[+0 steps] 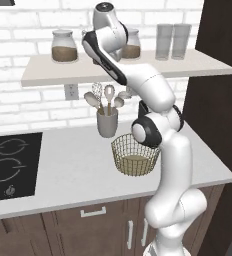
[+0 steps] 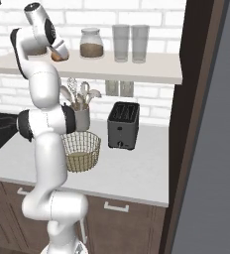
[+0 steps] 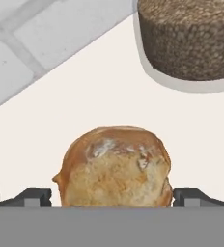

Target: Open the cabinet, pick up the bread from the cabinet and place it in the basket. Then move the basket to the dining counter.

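The bread (image 3: 116, 169), a golden-brown roll, sits between my two finger tips (image 3: 36, 197) at the bottom of the hand view, with one open jaw on each side of it. My gripper (image 3: 112, 197) is up at the pale wall shelf (image 2: 137, 69), open around the bread (image 2: 59, 55), whose underside is at or just above the plank. The tan wire basket (image 1: 134, 155) stands on the white worktop below, beside my arm and in front of the grey utensil cup (image 1: 107, 122). It is empty (image 2: 81, 149).
Brown-filled glass jars (image 1: 64, 46) (image 2: 91, 43) stand on the shelf, one close beside the bread (image 3: 191, 38). Two glasses (image 2: 130, 43) stand at its right end. A dark toaster (image 2: 123, 125) is right of the basket, a black cooktop (image 1: 13, 165) at left, a tall dark panel (image 1: 218, 100) at right.
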